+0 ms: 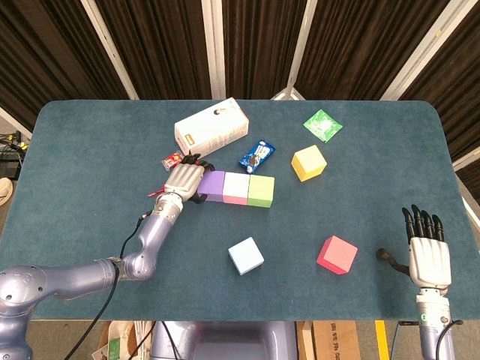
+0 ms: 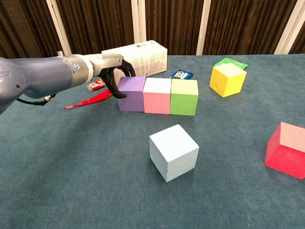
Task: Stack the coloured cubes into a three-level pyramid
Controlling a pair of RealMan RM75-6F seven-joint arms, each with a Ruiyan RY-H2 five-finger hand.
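Your left hand [image 1: 183,180] rests against the purple cube [image 1: 211,186], fingers curled on its outer side — purple, pink [image 1: 235,188] and green [image 1: 260,190] cubes touch in a row mid-worktop. Right hand [image 1: 427,251] — fingers spread, holding nothing.

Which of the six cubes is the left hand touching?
The purple cube, at the left end of the three-cube row. The left hand rests against its outer side; the pink cube and green cube lie beyond it.

Base row: I see purple cube [image 1: 211,187], pink cube [image 1: 235,188] and green cube [image 1: 260,190] touching in a line.
Left hand [image 1: 182,180]: against my purple cube's outer end.
Right hand [image 1: 427,253]: fingers spread, holding nothing.
Loose cubes: yellow cube [image 1: 309,163], red cube [image 1: 337,254], pale blue cube [image 1: 246,256].
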